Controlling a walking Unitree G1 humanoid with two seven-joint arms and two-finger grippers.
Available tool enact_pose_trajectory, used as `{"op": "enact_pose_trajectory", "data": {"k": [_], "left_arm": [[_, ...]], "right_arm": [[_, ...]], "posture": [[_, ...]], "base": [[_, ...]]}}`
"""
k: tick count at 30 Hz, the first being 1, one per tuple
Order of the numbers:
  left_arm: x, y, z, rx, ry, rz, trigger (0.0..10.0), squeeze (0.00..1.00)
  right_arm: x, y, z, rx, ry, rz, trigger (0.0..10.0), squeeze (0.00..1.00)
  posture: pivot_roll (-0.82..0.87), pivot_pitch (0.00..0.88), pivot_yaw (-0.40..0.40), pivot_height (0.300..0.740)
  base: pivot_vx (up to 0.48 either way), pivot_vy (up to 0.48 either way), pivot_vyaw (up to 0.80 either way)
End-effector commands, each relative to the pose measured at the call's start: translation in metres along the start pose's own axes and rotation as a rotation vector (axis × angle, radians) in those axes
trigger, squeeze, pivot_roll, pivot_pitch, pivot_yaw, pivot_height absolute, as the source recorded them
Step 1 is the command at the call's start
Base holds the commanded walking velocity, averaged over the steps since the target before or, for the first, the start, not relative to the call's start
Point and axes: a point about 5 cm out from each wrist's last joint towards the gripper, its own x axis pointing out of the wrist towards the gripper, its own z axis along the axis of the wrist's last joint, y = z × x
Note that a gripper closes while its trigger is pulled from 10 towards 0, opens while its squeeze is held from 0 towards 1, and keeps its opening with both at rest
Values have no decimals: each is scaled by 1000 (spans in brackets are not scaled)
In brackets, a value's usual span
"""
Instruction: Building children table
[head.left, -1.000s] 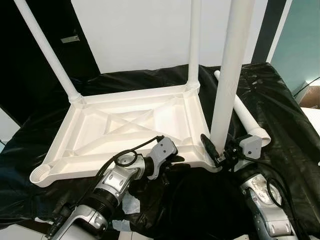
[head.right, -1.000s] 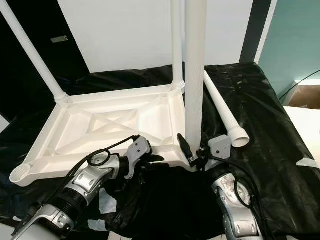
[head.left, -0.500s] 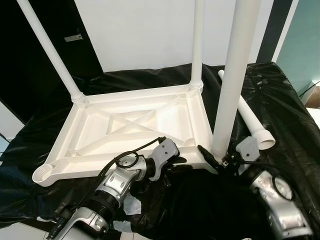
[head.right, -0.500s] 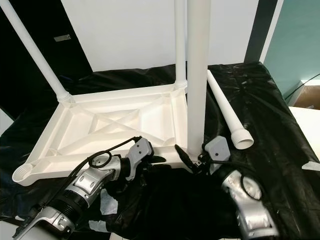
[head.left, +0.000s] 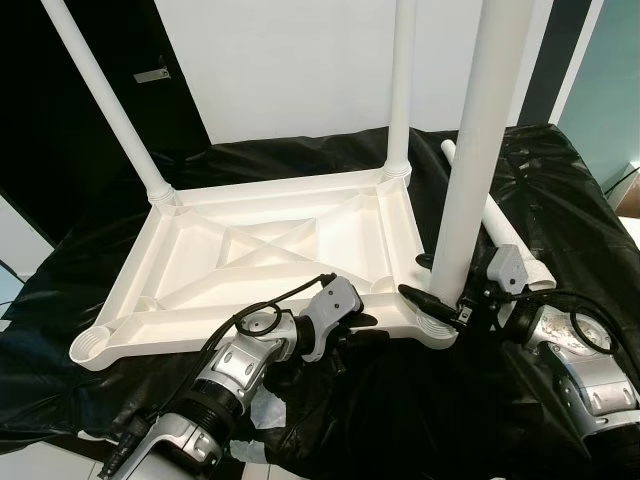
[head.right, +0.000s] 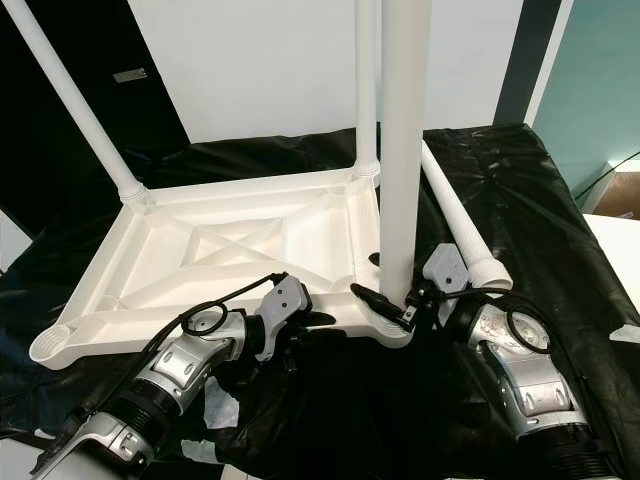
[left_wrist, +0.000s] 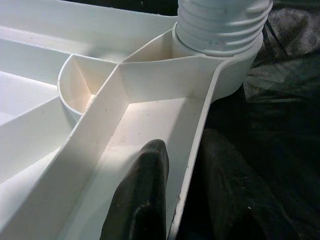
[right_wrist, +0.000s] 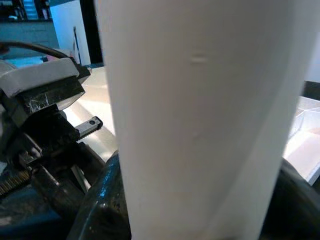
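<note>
Right gripper (head.left: 447, 307) jaws closed around the upright white plastic tube leg (head.left: 478, 150). Left gripper (left_wrist: 182, 195) jaws clamp the upturned white plastic tabletop's rim (left_wrist: 197, 135).

Black plastic sheeting (head.left: 560, 200) lies crumpled beneath and around my fingers (left_wrist: 145, 200), spreading well beyond them. Past my fingers rises a white wall panel (head.left: 300, 70), with a black panel (head.left: 60, 150) beside it and a teal wall (head.right: 590, 90) off to my right.
</note>
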Motion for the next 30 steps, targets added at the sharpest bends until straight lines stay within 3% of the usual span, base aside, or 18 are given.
{"op": "enact_pose_trajectory", "data": {"k": [1, 2, 4, 5, 8, 9, 10, 12, 15, 16, 18, 19, 22, 23, 28, 29, 30], "left_arm": [[0, -11, -19, -38, 78, -95, 10000, 0], [0, -12, -19, -40, 76, -92, 10000, 0], [0, -12, -19, -40, 76, -92, 10000, 0], [-1, -13, -20, -44, 76, -91, 10000, 0], [-1, -13, -20, -44, 76, -91, 10000, 0], [-2, -12, -21, -46, 76, -88, 10000, 0], [-2, -12, -21, -46, 76, -88, 10000, 0], [-3, -12, -21, -48, 78, -87, 10000, 0], [-3, -13, -22, -49, 82, -94, 10000, 0], [-2, -13, -23, -49, 85, -98, 10000, 0], [-2, -14, -23, -49, 86, -100, 10000, 0], [-1, -13, -22, -48, 85, -100, 10000, 0], [0, -12, -20, -46, 82, -98, 10000, 0], [0, -12, -20, -45, 81, -98, 10000, 0], [0, -14, -21, -48, 80, -101, 10000, 0], [0, -15, -22, -50, 82, -102, 10000, 0], [0, -15, -22, -50, 82, -102, 10000, 0]], "right_arm": [[-2, 6, -8, 28, 36, 20, 0, 0], [-2, 13, -9, 76, 25, 0, 0, 0], [-2, 13, -9, 76, 25, 0, 0, 0], [0, 18, -9, 74, -28, -193, 0, 0], [0, 18, -9, 74, -28, -193, 0, 0], [-2, 20, -13, 71, -31, -420, 0, 0], [-2, 20, -13, 71, -31, -420, 0, 0], [-11, 29, -21, 87, -2, -718, 0, 0], [-15, 27, -24, 89, 18, -785, 0, 0], [-14, 26, -25, 88, 25, -769, 2078, 0], [-13, 26, -25, 88, 31, -752, 2078, 0], [-11, 26, -26, 89, 36, -714, 10000, 0], [-8, 27, -26, 98, 36, -665, 10000, 0], [-6, 26, -24, 108, 18, -610, 10000, 1000], [-2, 24, -20, 105, 8, -489, 10000, 1000], [-2, 23, -19, 101, 9, -421, 10000, 0], [-2, 23, -19, 101, 9, -421, 10000, 0]], "posture": [[-79, 0, 108, 740], [-75, 0, 109, 740], [-75, 0, 109, 740], [-70, 0, 105, 740], [-70, 0, 105, 740], [-66, 0, 105, 740], [-66, 0, 105, 740], [-67, 0, 113, 740], [-75, 0, 117, 740], [-78, 0, 118, 740], [-78, 0, 118, 740], [-81, 0, 117, 740], [-81, 0, 117, 740], [-82, 0, 119, 740], [-82, 0, 116, 740], [-84, 0, 117, 740], [-84, 0, 117, 740]], "base": [[0, 0, 0], [0, 0, 0], [0, 0, 0], [0, 0, 0], [0, 0, 0], [0, 0, 0], [0, 0, 0], [0, 0, 0], [0, 0, 0], [0, 0, 0], [0, 0, 0], [0, 0, 0], [0, 0, 0], [0, 0, 0], [0, 0, 0], [0, 0, 0], [0, 0, 0]]}}
